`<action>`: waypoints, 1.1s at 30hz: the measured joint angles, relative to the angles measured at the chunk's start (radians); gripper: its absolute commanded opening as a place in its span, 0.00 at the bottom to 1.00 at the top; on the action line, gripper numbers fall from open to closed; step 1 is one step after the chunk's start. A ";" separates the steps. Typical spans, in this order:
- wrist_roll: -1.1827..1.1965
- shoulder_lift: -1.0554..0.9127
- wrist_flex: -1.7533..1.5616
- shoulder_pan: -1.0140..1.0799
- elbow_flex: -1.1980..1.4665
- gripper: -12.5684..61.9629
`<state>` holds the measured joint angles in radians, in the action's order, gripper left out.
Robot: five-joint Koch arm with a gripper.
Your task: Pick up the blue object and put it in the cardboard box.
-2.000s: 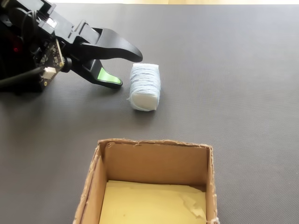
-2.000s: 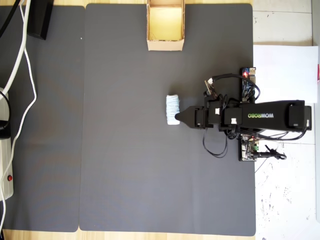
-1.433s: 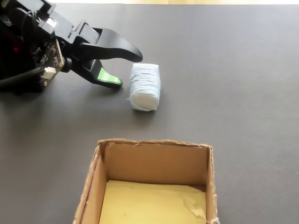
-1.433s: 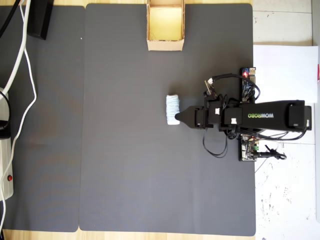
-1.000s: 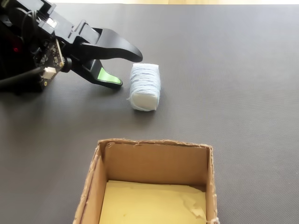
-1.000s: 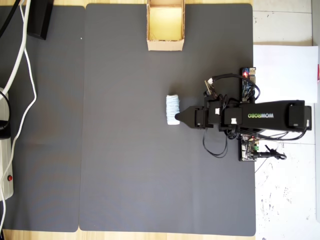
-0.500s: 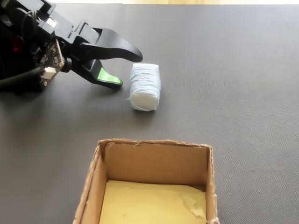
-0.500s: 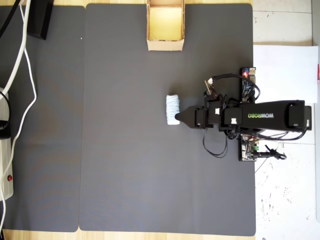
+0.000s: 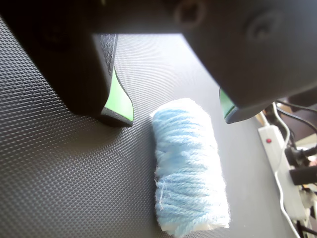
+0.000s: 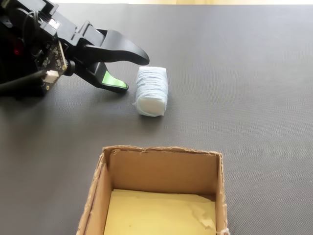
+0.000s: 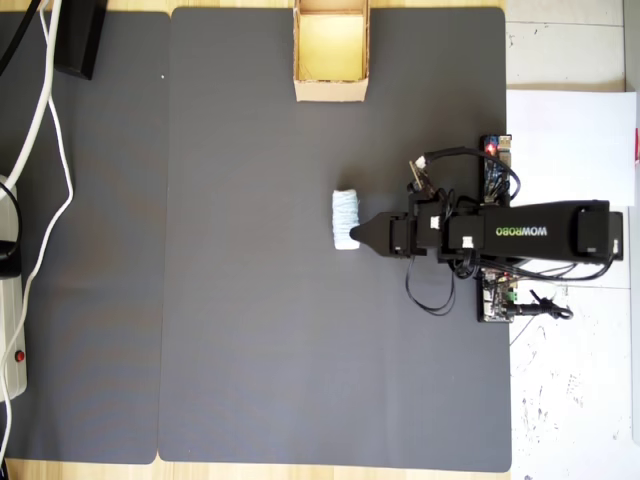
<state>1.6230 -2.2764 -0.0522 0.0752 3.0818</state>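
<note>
The blue object (image 10: 152, 90) is a pale blue yarn roll lying on its side on the dark mat. It also shows in the wrist view (image 9: 188, 168) and the overhead view (image 11: 345, 218). My gripper (image 10: 134, 74) is open and low over the mat, with its green-padded tips just short of the roll's near end. In the wrist view the gripper (image 9: 174, 116) has its jaws spread wider than the roll, and nothing is held. Seen from overhead, the gripper (image 11: 358, 235) sits right of the roll. The cardboard box (image 10: 161, 152) stands open with a yellowish floor, at the mat's far edge in the overhead view (image 11: 330, 92).
A textured black mat (image 11: 250, 300) covers the table. A white power strip with cables (image 11: 12, 300) lies at the left edge, also visible in the wrist view (image 9: 282, 158). The arm's base and circuit boards (image 11: 495, 290) sit at the right, beside white paper (image 11: 570, 130).
</note>
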 measured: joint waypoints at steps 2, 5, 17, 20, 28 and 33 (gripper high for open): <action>0.000 0.000 0.000 0.000 0.000 0.63; 0.000 0.000 -0.002 -0.002 -0.002 0.63; -0.011 0.000 0.000 0.006 0.000 0.63; -0.014 0.000 -0.002 0.009 0.000 0.63; -0.055 0.000 -0.067 0.029 0.000 0.63; -0.066 0.000 -0.117 0.064 -0.002 0.63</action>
<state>1.5570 -2.2764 -0.1687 0.1396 3.0802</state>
